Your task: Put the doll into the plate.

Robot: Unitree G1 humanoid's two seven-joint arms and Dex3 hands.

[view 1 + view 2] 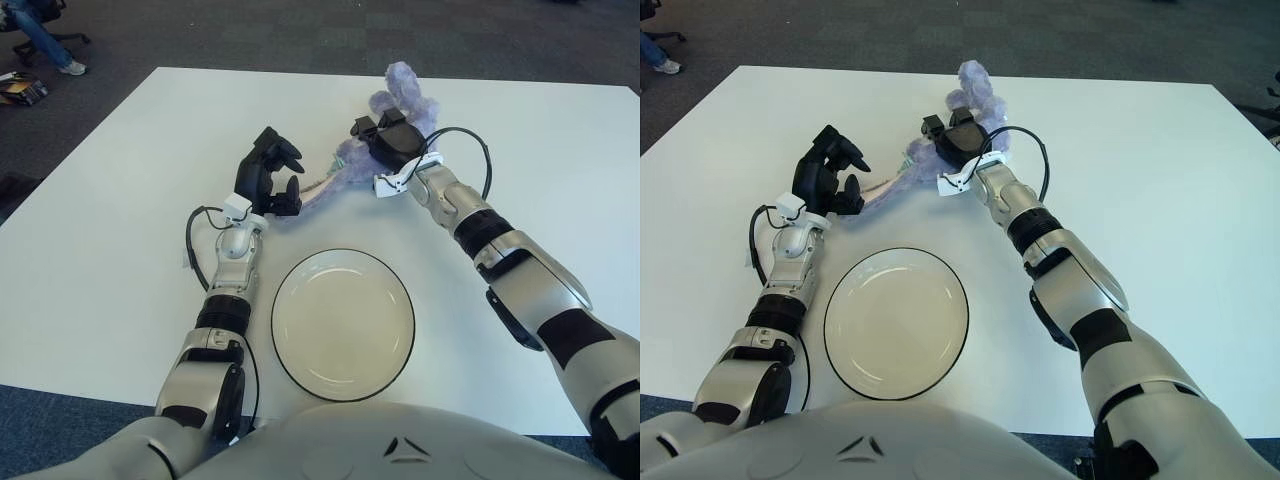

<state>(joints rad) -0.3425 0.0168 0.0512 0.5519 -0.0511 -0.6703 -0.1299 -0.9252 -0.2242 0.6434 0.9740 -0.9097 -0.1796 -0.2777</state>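
The doll [385, 120] lies on the far table [110, 220], beyond the empty plate [342, 324]; the right hand [388, 142] closes on its middle; the left hand [268, 180] waits nearly closed at its near-left end; grip firmly before lifting, I think.

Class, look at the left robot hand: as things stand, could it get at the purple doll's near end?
Probably yes. The left robot hand is right beside the doll, nothing between them; the right robot hand is on its middle, farther back.
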